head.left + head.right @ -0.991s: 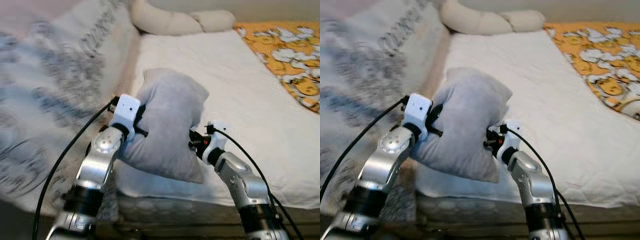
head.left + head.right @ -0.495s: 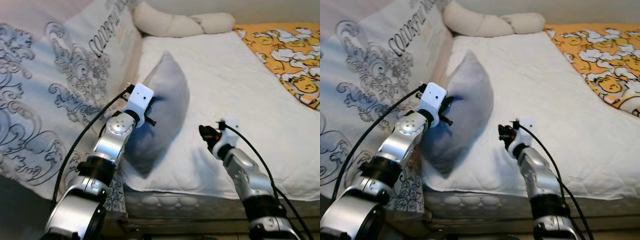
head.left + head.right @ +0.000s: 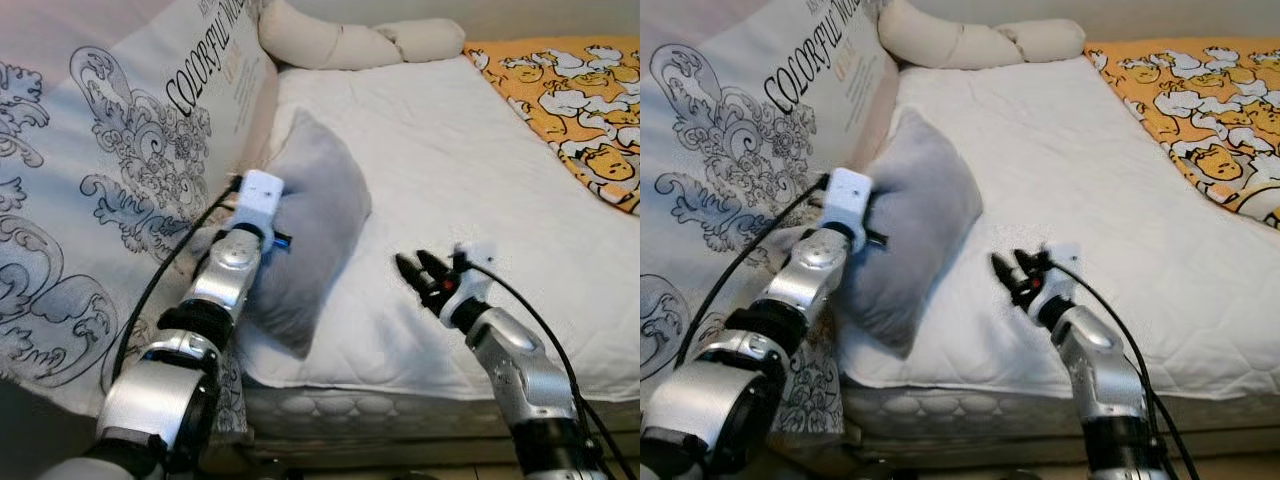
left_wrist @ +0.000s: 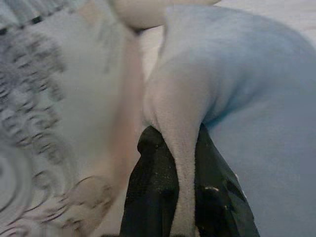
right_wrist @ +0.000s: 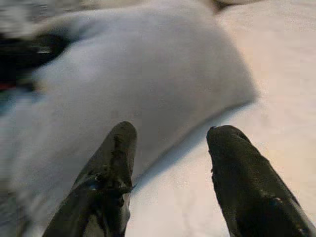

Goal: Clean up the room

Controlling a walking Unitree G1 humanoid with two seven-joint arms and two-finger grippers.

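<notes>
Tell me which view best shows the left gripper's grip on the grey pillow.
Left wrist view: the left gripper has its black fingers pinching a fold of the grey pillow close up. The eye views show the pillow whole on the white mattress, but the wrist housing covers the fingers. Right wrist view shows only the pillow's far side.

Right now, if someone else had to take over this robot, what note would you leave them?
Left gripper: shut on an edge of the grey pillow.
Right gripper: open, holding nothing, above the white mattress beside the pillow.
Pillow: stands on the mattress's left edge, against the printed bedspread.
Done: pillow is on the bed.
Left: release it; perhaps move it up to the cream bolster at the far end.
</notes>
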